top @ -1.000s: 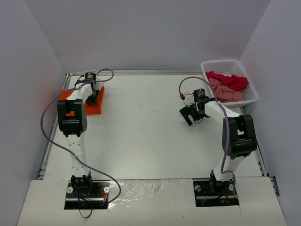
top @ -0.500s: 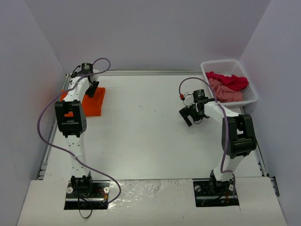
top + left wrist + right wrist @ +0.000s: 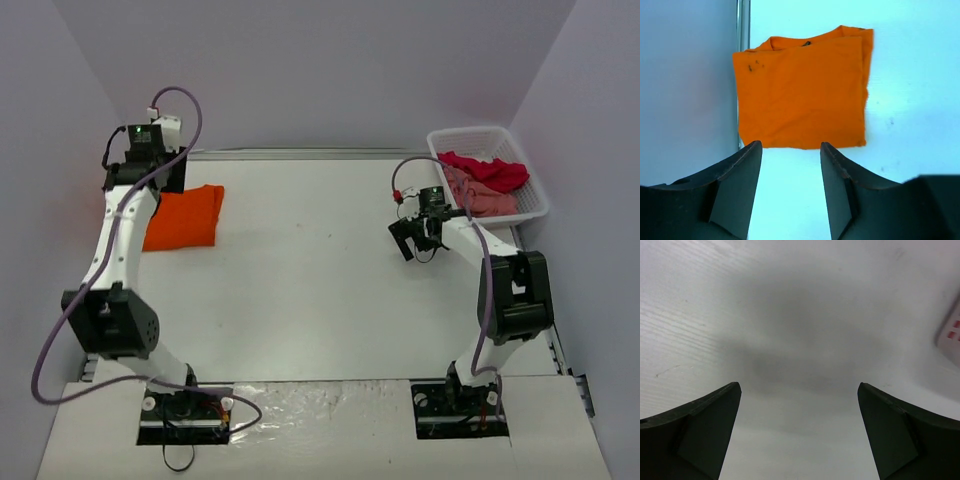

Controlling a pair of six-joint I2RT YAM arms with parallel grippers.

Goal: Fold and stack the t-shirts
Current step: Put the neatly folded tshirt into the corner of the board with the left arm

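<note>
Two arms work over a white table. At the middle left of the top view the orange t-shirt lies folded, nearly square, against the table's edge. It sits straight ahead of the left gripper, whose fingers are half spread and hold nothing. The right gripper, spread wide and empty, is nearer the basket in the upper right, which holds the red t-shirt and the pink t-shirt.

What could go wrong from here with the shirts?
1. The folded orange shirt lies right at the table's left rail; stacking on it could push cloth over the edge.
2. The red shirt and pink shirt lie bunched together in the basket; the open right fingers could lift both.
</note>
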